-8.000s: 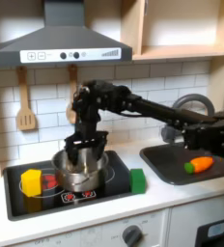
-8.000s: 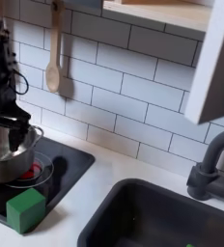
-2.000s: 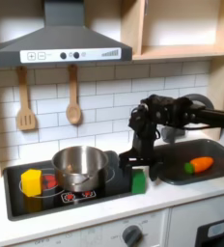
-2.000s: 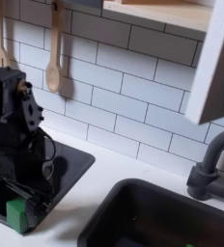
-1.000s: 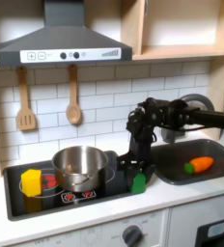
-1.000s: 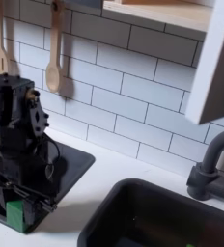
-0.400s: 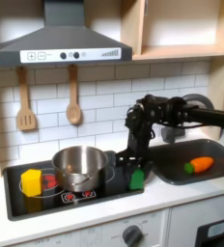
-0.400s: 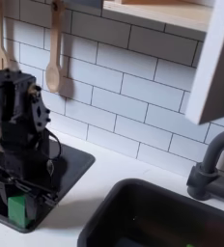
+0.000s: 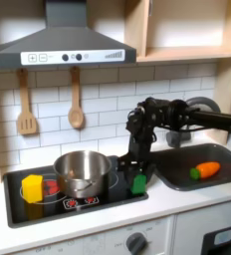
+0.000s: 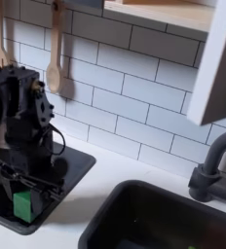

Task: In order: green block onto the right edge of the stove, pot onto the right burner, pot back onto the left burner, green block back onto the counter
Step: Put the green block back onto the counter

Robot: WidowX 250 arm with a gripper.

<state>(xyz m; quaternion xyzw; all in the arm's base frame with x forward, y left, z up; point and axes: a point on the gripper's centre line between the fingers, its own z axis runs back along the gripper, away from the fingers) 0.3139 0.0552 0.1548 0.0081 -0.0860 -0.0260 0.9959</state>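
In both exterior views my gripper [image 9: 137, 175] [image 10: 21, 197] is shut on the small green block [image 9: 138, 184] [image 10: 23, 206]. The block rests on the right end of the black stove [image 9: 48, 210] [image 10: 74, 167], near its front edge. The shiny steel pot [image 9: 83, 171] stands on the stove to the left of the gripper in the first exterior view, a short gap away. White counter [image 9: 192, 196] [image 10: 95, 199] lies between the stove and the sink.
A yellow block [image 9: 32, 186] sits at the stove's left end. A toy carrot [image 9: 203, 170] lies in the dark sink [image 9: 182, 177] [image 10: 154, 219]. A grey faucet [image 10: 210, 171] stands behind the sink. Wooden utensils [image 9: 76, 110] [image 10: 54, 60] hang on the tiled wall.
The arm left the pot, came to the green block at the stove's right end and shut on it. Over the last second the block has shifted only slightly.
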